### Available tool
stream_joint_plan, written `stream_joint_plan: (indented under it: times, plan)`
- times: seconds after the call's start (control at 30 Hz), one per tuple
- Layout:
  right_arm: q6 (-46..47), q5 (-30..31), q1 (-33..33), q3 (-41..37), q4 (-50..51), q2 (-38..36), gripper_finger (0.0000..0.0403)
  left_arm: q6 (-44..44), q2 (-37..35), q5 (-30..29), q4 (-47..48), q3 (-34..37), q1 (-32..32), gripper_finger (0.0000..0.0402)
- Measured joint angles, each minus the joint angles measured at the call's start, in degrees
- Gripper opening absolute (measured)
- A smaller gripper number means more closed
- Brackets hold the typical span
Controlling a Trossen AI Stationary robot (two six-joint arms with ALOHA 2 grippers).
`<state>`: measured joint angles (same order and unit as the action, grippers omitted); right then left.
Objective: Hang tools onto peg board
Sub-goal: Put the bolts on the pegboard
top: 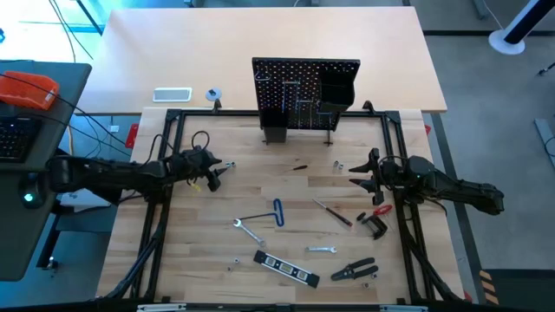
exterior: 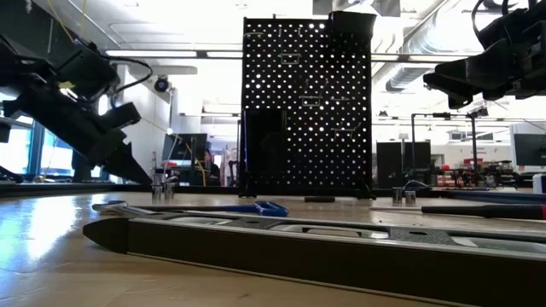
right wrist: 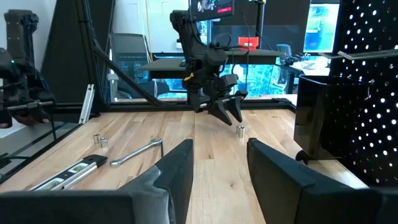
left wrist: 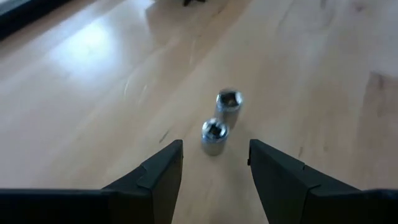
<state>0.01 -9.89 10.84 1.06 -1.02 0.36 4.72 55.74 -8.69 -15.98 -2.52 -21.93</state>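
The step in hand looks like a pickup well under way: nothing is held yet, and every tool lies on the surface. The peg board stands upright at twelve o'clock, its hooks bare as far as I can tell.

The left claw is down at about nine o'clock with its fingers spread and empty. Its wrist camera looks past them at two small silver sockets standing just beside each other, ahead of the fingertips and not between them. The right claw waits near three o'clock, also spread and pinching nothing.

The tools sit toward six o'clock: the blue-handled bent key near the middle, a silver wrench just beside it, the black level lower down, the pliers and the red-and-black clamp toward four o'clock.

Next, I judge, the left claw must move in with fingers astride a socket, and close. The flat wrench and thin screwdriver would be hard to pinch off the wood.
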Motion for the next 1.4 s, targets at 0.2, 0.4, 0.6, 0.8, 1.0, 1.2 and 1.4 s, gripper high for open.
stream_joint_plan:
  times: [0.2, 0.4, 0.6, 0.8, 1.0, 1.2, 1.4]
  plan:
    - [0.0, 0.0, 0.0, 0.0, 0.0, 0.0, 0.0147, -0.5, 8.6, 1.1, -8.2, 0.0, -0.6, 0.0179]
    - [0.0, 0.0, 0.0, 0.0, 0.0, 0.0, 0.0147, -0.9, 16.3, 3.1, -14.5, -0.4, -0.7, 0.0178]
    - [0.0, 0.0, 0.0, 0.0, 0.0, 0.0, 0.0147, -1.0, 22.2, 1.9, -19.9, -1.1, -0.6, 0.0155]
    - [0.0, 0.0, 0.0, 0.0, 0.0, 0.0, 0.0147, -1.9, 23.7, 1.2, -20.2, -1.3, -0.6, 0.0111]
    - [0.0, 0.0, 0.0, 0.0, 0.0, 0.0, 0.0147, -2.9, 23.7, 1.2, -19.1, -1.3, -0.6, 0.0064]
    - [0.0, 0.0, 0.0, 0.0, 0.0, 0.0, 0.0147, -2.9, 23.7, 1.2, -17.9, -1.3, -0.6, 0.0057]
    - [0.0, 0.0, 0.0, 0.0, 0.0, 0.0, 0.0147, -1.0, 22.8, 1.9, -17.0, -1.3, 0.1, 0.0057]
